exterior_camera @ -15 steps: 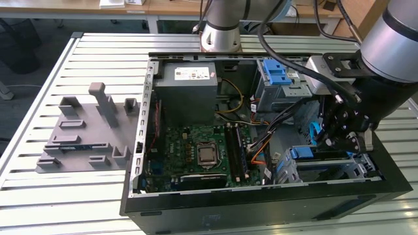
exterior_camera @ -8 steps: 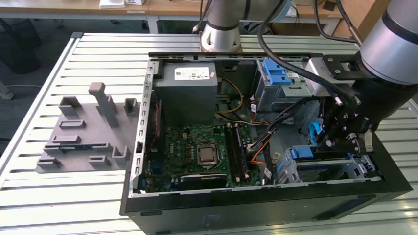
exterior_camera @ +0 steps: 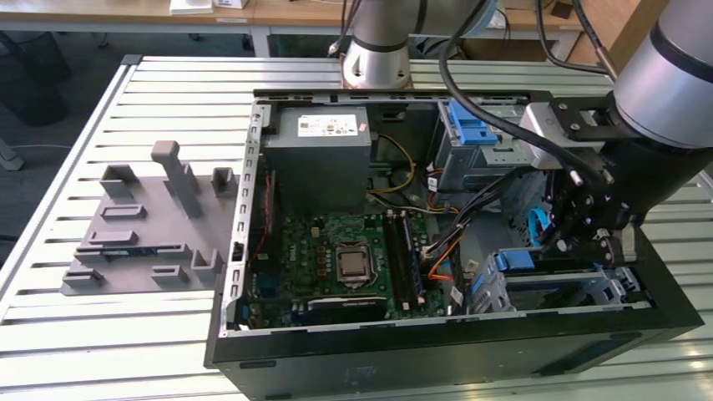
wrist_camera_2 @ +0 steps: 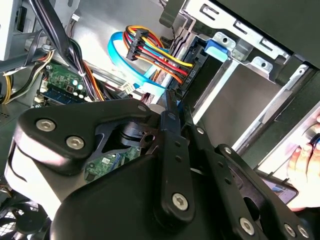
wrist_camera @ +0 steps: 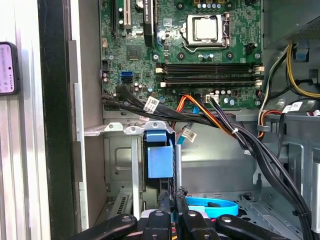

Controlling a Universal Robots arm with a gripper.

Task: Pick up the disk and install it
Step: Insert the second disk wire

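The disk (wrist_camera: pixel 160 160) stands on edge inside the metal drive cage (wrist_camera: pixel 117 160) at the front corner of the open computer case, with its blue plastic frame facing out. In the exterior view the blue end of the disk (exterior_camera: pixel 515 261) shows at the cage's top, near the exterior view's right. My gripper (wrist_camera: pixel 173 200) hangs just off the disk's edge with its fingers drawn together and nothing between them. In the exterior view the gripper (exterior_camera: pixel 568 242) sits just right of the disk, above the cage. The second wrist view shows the gripper (wrist_camera_2: pixel 170 97) linkage from behind.
A blue flat cable (wrist_camera: pixel 212 207) and bundled coloured wires (wrist_camera_2: pixel 155 52) run close by the gripper. The motherboard (exterior_camera: pixel 346 259), grey power supply (exterior_camera: pixel 323 159) and an upper bay with a blue latch (exterior_camera: pixel 468 125) fill the case. A grey fixture (exterior_camera: pixel 145 225) lies on the slatted table. A person's hand (wrist_camera_2: pixel 306 162) is beside the case.
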